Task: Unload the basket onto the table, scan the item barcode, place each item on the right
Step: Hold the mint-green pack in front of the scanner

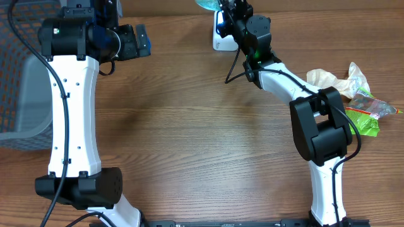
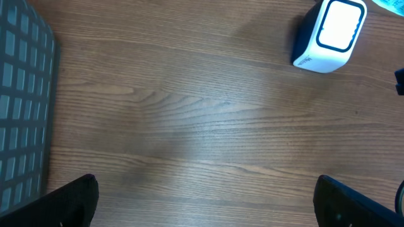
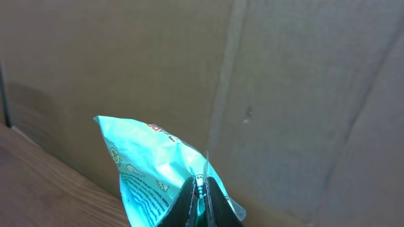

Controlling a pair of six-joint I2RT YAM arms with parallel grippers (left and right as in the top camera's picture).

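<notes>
A teal wipes packet (image 3: 142, 167) hangs pinched by its edge in my right gripper (image 3: 200, 189), whose jaws are shut tight on it. From overhead the packet (image 1: 207, 4) shows at the table's far edge, just above the white scanner (image 1: 220, 36), and my right gripper (image 1: 231, 11) sits over the scanner. No barcode shows on the packet. The left wrist view has the scanner (image 2: 329, 34) at its upper right, window lit white. My left gripper (image 1: 144, 40) hovers at the far left, and its jaws (image 2: 205, 189) stand wide open over bare wood.
A grey mesh basket (image 1: 19, 82) stands at the left edge, also seen in the left wrist view (image 2: 22, 107). Crumpled wrappers (image 1: 344, 82) and a green packet (image 1: 366, 120) lie at the right. A cardboard wall (image 3: 284, 94) rises behind the table.
</notes>
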